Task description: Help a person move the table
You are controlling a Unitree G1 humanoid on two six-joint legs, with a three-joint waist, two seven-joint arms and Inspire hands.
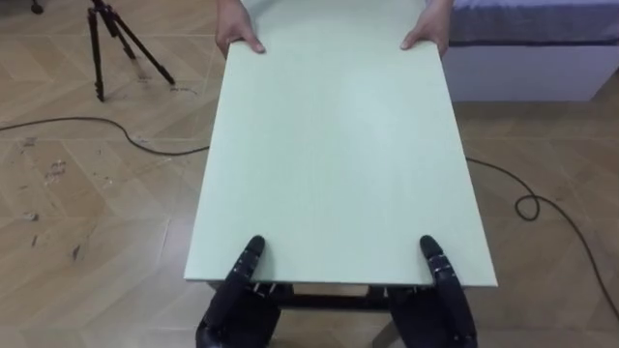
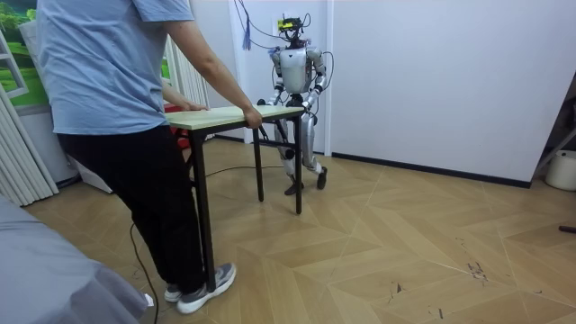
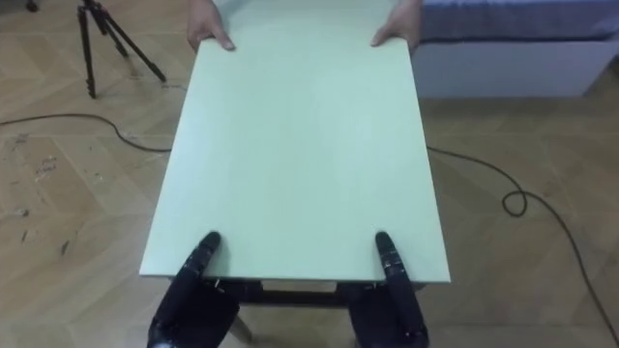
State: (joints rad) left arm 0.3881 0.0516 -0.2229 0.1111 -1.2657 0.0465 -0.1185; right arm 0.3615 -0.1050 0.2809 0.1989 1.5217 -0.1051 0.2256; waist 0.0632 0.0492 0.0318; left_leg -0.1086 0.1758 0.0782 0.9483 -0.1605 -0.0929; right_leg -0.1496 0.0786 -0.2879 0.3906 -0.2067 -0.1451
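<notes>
A table with a pale green top (image 1: 329, 145) and black legs stretches away from me. My left hand (image 1: 244, 266) and right hand (image 1: 440, 271) clamp its near edge at the two corners, each thumb lying on top and the rest of the hand under the board. At the far end a person grips both corners with the left-side hand (image 1: 239, 39) and the right-side hand (image 1: 426, 37). In the room view the table (image 2: 216, 114) is level between the person at the room view's left and me by the white wall.
A black tripod (image 1: 116, 39) stands on the wood floor at the far left. Dark cables (image 1: 97, 124) cross the floor on the left, and another cable (image 1: 532, 203) loops on the right. A white-based bed (image 1: 532, 58) lies behind the person.
</notes>
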